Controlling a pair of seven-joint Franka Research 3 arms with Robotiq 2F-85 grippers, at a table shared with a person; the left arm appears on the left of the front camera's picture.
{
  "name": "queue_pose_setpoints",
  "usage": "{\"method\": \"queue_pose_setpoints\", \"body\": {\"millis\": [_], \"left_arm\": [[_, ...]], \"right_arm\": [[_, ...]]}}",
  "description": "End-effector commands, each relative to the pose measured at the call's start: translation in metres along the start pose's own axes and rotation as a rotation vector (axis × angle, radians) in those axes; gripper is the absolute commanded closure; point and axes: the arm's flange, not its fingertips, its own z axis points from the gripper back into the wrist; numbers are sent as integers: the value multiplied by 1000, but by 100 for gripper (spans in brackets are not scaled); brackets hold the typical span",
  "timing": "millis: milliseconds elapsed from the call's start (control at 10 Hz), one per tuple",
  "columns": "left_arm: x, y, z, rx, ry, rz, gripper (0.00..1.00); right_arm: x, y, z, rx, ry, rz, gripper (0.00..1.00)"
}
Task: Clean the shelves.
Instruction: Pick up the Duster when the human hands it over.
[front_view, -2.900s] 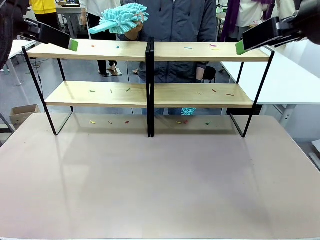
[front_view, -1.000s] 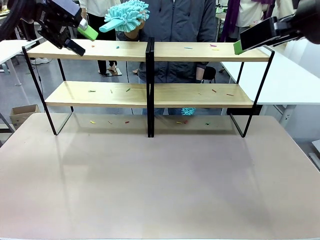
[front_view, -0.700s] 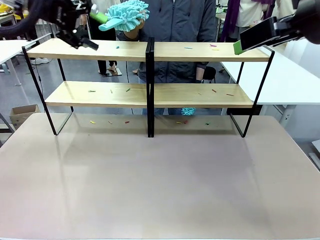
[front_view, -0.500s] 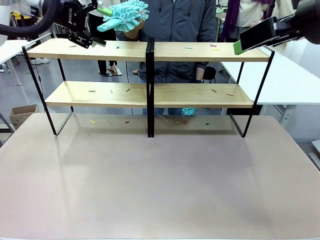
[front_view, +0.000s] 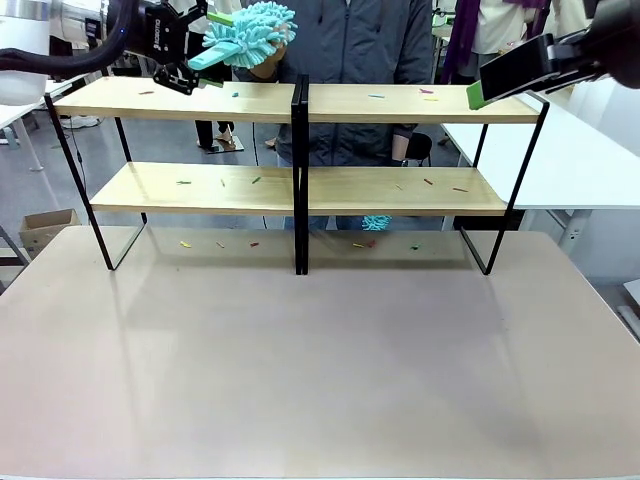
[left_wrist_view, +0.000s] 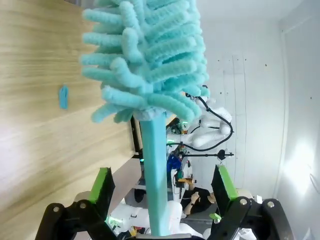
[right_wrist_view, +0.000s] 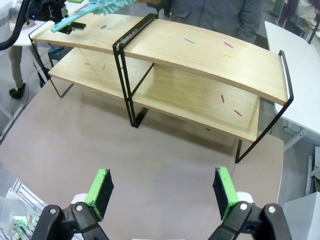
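Left gripper straddles the flat turquoise plastic handle of a fluffy turquoise chenille duster above the left end of the shelves. Its green-padded jaws stand wide apart, with a gap showing on either side of the handle. A person in a grey jacket, standing behind the shelves, holds the duster by its head in one hand.

The shelves, four light wooden boards on a thin black metal frame, stand along the far side of the pale tabletop, with small coloured scraps strewn over both tiers. The right gripper hangs empty by the shelves' right end, jaws spread.

The boards look stiff and smooth, but the slim frame seems light enough to slide or rock under a hard push, so gentle sweeps appear wiser than any grip on the rack itself. The duster's head looks soft and yielding, its handle rigid and probably slick. The bare stretch of handle just below the head seems the best place to hold it.

Lettering on the left gripper's body is too small to read.
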Motion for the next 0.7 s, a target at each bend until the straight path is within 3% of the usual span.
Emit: {"method": "queue_pose_setpoints", "body": {"millis": [0, 100, 200, 300, 500, 600], "left_arm": [[-6, 5, 1, 8, -49, 18, 0], [-7, 6, 1, 14, -62, 1, 57], [-9, 5, 2, 1, -83, -12, 56], [-10, 3, 3, 25, -114, -30, 100], [-12, 1, 3, 23, -135, -47, 100], [-12, 2, 4, 13, -127, -47, 83]], "right_arm": [[0, 0, 0, 2, 1, 0, 0], [0, 0, 0, 2, 1, 0, 0], [0, 0, 0, 2, 1, 0, 0], [0, 0, 0, 2, 1, 0, 0], [0, 0, 0, 2, 1, 0, 0], [0, 0, 0, 2, 1, 0, 0]]}}
